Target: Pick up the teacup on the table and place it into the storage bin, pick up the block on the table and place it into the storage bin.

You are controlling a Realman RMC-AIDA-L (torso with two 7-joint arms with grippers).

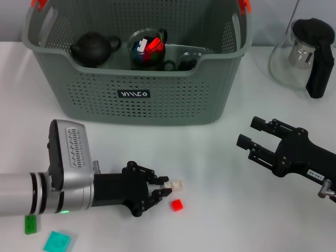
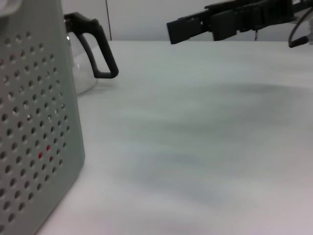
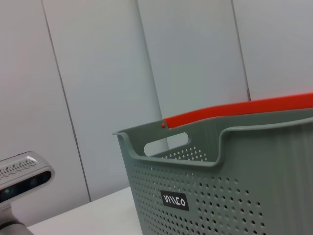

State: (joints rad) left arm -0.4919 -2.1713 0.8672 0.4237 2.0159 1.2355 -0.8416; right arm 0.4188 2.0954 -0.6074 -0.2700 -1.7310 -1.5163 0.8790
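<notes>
Block point(image 1: 176, 185), small and pale, is sitting pinched at the left gripper's point(image 1: 164, 187) fingertips and risking slipping free before reaching the far storage bin point(image 1: 137, 113), while the right gripper point(image 1: 251, 134) is hanging open.

Four loose blocks point(image 1: 177, 205) — one bin point(image 1: 136, 94)

Left end effector point(image 1: 164, 190) low, fingers partly closed around a small block; right end effector point(image 1: 252, 136) raised, fingers apart.
</notes>
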